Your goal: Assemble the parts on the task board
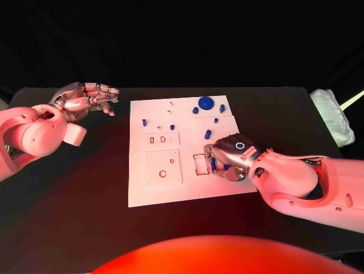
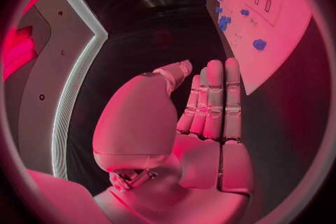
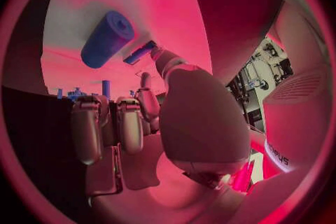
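The task board (image 1: 186, 188) is seen lying flat in the middle of the black table (image 1: 75, 217). Small blue parts (image 1: 207, 135) are scattered over its far half, toward twelve o'clock, with a larger round blue part (image 1: 206, 103) near the far edge. The right hand (image 1: 228, 157) is placed over the board's edge at about three o'clock; in the right wrist view a blue cylinder (image 3: 106, 39) is seen lying on the white board just beyond its curled fingers (image 3: 129, 123), and whether anything is gripped cannot be told. The left hand (image 1: 87, 98) is held off the board at about ten o'clock, above the table, fingers extended, nothing held.
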`<state>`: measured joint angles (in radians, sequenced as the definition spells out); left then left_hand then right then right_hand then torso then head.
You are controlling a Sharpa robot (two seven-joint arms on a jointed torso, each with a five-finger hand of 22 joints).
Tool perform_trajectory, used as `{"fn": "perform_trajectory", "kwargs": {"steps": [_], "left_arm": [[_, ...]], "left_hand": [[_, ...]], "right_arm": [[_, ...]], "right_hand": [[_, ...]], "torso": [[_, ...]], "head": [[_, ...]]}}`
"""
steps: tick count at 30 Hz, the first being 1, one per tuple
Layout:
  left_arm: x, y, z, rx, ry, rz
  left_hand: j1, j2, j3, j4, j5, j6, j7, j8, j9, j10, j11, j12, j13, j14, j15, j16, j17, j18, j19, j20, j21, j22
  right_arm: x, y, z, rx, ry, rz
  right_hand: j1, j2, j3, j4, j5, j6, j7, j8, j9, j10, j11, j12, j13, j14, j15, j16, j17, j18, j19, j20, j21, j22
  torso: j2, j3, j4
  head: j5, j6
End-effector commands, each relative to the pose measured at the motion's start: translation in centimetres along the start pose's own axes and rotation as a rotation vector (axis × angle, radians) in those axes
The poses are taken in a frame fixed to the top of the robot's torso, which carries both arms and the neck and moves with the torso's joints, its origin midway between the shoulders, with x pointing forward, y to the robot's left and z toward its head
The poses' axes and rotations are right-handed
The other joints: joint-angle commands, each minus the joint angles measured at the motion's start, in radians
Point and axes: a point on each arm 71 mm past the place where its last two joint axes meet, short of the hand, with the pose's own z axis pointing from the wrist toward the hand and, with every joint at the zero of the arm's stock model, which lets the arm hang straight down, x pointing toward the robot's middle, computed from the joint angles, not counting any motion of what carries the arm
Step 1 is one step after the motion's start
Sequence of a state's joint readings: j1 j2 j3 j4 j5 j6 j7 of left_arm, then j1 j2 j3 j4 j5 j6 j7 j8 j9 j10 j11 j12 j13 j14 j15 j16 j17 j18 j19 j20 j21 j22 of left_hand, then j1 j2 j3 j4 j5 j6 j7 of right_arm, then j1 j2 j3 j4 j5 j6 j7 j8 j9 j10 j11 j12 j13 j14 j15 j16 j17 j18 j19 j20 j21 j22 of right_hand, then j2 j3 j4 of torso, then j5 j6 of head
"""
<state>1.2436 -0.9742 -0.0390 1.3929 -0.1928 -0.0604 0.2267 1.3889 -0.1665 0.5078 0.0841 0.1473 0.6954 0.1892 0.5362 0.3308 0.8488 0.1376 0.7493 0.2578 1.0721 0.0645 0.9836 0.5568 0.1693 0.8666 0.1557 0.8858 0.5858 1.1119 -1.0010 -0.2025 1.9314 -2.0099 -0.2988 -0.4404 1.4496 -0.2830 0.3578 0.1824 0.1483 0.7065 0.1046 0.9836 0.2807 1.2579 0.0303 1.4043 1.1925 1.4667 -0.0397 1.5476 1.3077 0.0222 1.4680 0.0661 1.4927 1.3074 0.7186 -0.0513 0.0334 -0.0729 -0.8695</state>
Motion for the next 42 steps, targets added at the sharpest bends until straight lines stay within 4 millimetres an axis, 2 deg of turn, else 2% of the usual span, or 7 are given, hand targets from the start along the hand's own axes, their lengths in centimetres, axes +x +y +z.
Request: {"fn": "perform_trajectory", "kwargs": {"steps": [1,34,37,38,39,40,42], "left_arm": [[0.2,-0.1,0.1,0.01,0.017,-0.003],[0.2,0.1,0.0,0.015,0.01,-0.003],[0.2,0.1,0.0,0.014,0.01,-0.003],[0.2,0.1,0.0,0.014,0.01,-0.003],[0.2,0.1,0.0,0.014,0.01,-0.003],[0.2,0.1,0.0,0.014,0.009,-0.003],[0.2,0.1,0.0,0.014,0.009,-0.003]], "left_hand": [[-0.005,-0.001,-0.001,-0.003,-0.003,-0.007,0.03,0.002,-0.001,-0.005,0.001,0.003,-0.001,-0.005,-0.001,0.004,-0.001,0.014,-0.001,0.007,-0.004,0.0],[-0.006,-0.001,-0.002,-0.005,-0.003,-0.009,0.03,0.007,-0.008,-0.007,0.001,0.009,-0.008,-0.006,0.0,0.007,-0.005,0.014,-0.001,0.007,-0.004,0.001],[-0.006,-0.001,-0.002,-0.005,-0.003,-0.009,0.03,0.007,-0.008,-0.007,0.001,0.009,-0.008,-0.006,0.0,0.007,-0.005,0.014,-0.001,0.007,-0.004,0.001],[-0.006,-0.001,-0.002,-0.005,-0.003,-0.009,0.03,0.007,-0.008,-0.007,0.001,0.009,-0.008,-0.006,0.0,0.007,-0.005,0.014,-0.001,0.007,-0.004,0.001],[-0.006,-0.001,-0.002,-0.005,-0.003,-0.009,0.03,0.007,-0.008,-0.007,0.001,0.009,-0.008,-0.006,0.0,0.007,-0.005,0.014,-0.001,0.007,-0.004,0.001],[-0.006,-0.001,-0.002,-0.005,-0.003,-0.009,0.03,0.007,-0.008,-0.007,0.001,0.009,-0.008,-0.006,0.0,0.007,-0.005,0.014,-0.001,0.007,-0.004,0.001],[-0.006,-0.001,-0.002,-0.005,-0.003,-0.009,0.03,0.007,-0.008,-0.007,0.001,0.009,-0.008,-0.006,0.0,0.007,-0.005,0.014,-0.001,0.007,-0.004,0.001]], "right_arm": [[0.1,0.0,0.0,0.002,-0.009,-0.025],[-1.4,0.1,-1.0,-0.007,-0.148,-0.02],[-1.5,-0.6,-1.1,0.022,-0.131,0.006],[-1.5,-0.8,-1.2,0.033,-0.12,0.024],[-1.5,-1.0,-1.2,0.043,-0.111,0.041],[-1.4,-1.3,-1.3,0.056,-0.097,0.065],[-1.2,-1.6,-1.4,0.077,-0.069,0.112]], "right_hand": [[0.013,0.0,0.01,0.002,-0.002,0.0,-0.007,0.005,0.001,-0.001,-0.007,0.003,0.001,0.097,-0.005,-0.001,0.241,-0.009,0.086,-0.007,0.005,0.245],[0.006,-0.003,0.052,0.013,-0.013,0.003,-0.009,0.009,-0.004,0.0,-0.01,0.001,0.0,0.096,-0.009,-0.006,0.237,-0.008,0.086,-0.01,0.003,0.245],[-0.01,-0.011,0.072,0.014,-0.017,-0.033,0.009,-0.037,-0.03,-0.007,0.005,-0.004,-0.008,0.096,0.002,-0.006,0.237,-0.009,0.086,-0.005,0.004,0.245],[-0.019,-0.011,0.07,0.011,-0.018,-0.057,0.02,-0.071,-0.046,-0.008,0.014,-0.005,-0.008,0.096,0.009,-0.006,0.237,-0.009,0.087,0.0,0.005,0.245],[-0.022,-0.011,0.07,0.01,-0.017,-0.064,0.025,-0.086,-0.053,-0.007,0.019,-0.005,-0.007,0.097,0.013,-0.005,0.238,-0.009,0.087,0.003,0.005,0.245],[-0.032,-0.007,0.079,0.013,-0.005,-0.069,0.034,-0.129,-0.073,-0.006,0.026,-0.005,-0.007,0.097,0.02,-0.004,0.239,-0.009,0.087,0.01,0.007,0.246],[-0.042,-0.009,0.091,0.016,0.002,-0.06,0.037,-0.178,-0.095,-0.001,0.029,-0.004,-0.002,0.097,0.024,-0.004,0.238,-0.009,0.087,0.015,0.007,0.246]], "torso": [[0.0,0.0005,0.0001],[-0.001,-0.0004,0.0],[-0.001,-0.0009,0.0006],[-0.001,-0.001,0.0006],[0.0,-0.0009,0.0009],[0.0,-0.0007,0.001],[0.0,-0.0007,0.0006]], "head": [[0.0,0.0],[0.0,0.006],[-0.002,0.007],[-0.001,0.007],[-0.001,0.006],[-0.001,0.006],[-0.001,0.007]]}}
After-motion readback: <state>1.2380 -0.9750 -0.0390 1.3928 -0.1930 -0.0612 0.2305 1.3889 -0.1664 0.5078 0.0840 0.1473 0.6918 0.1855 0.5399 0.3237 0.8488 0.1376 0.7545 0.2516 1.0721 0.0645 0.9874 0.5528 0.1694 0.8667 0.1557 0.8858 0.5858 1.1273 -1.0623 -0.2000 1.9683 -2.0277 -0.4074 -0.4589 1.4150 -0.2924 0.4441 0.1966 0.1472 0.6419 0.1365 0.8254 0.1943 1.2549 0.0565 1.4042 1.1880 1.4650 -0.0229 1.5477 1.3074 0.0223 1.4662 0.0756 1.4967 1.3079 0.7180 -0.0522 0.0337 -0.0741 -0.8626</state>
